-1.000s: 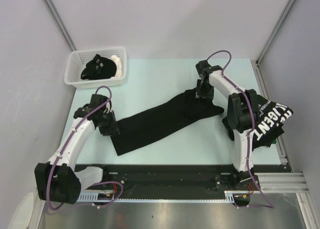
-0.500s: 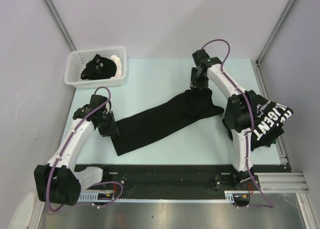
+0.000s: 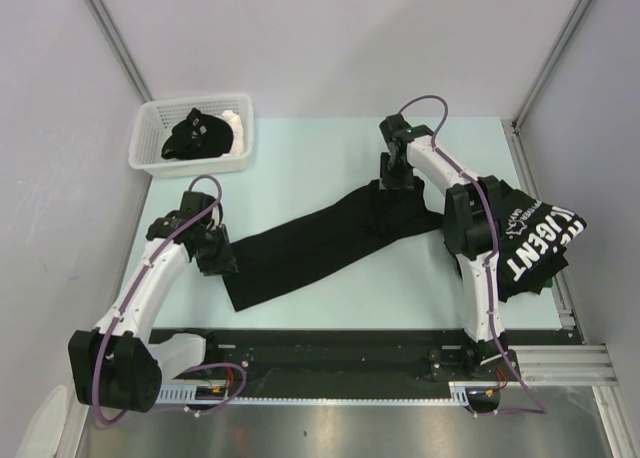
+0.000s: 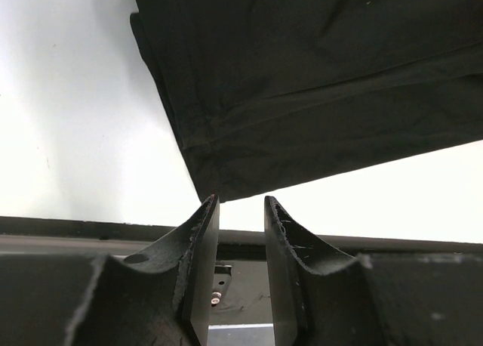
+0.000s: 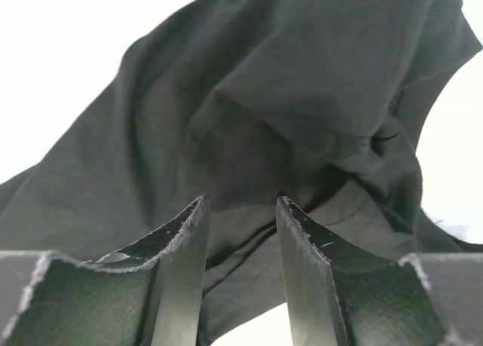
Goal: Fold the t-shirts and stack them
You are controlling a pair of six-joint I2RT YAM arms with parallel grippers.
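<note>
**A:** What stands at the far left?

**B:** A white basket (image 3: 145, 143), at the far left corner of the table (image 3: 310, 148). A crumpled black cloth (image 3: 198, 135) lies inside it.

**A:** And the left gripper?

**B:** The left gripper (image 4: 241, 204) is raised, at the near left end of the long black t-shirt (image 3: 320, 240). Its jaws leave only a narrow gap and nothing is between them. The hem corner of the shirt lies just in front of the fingertips.

**A:** How does this shirt lie?

**B:** It lies on the table as a long band, slanting from near left to far right. The left part is flat and the right end is bunched into folds.

**A:** Where is the right gripper?

**B:** The right gripper (image 5: 240, 201) is over that bunched end. Its jaws stand apart with a middle gap, and wrinkled cloth shows through it. I cannot tell if the fingertips touch the cloth.

**A:** And further right?

**B:** The lettered t-shirt (image 3: 540, 240), black with big white letters, lies in a heap at the right edge of the table. The right arm (image 3: 480, 268) partly hides it.
</note>
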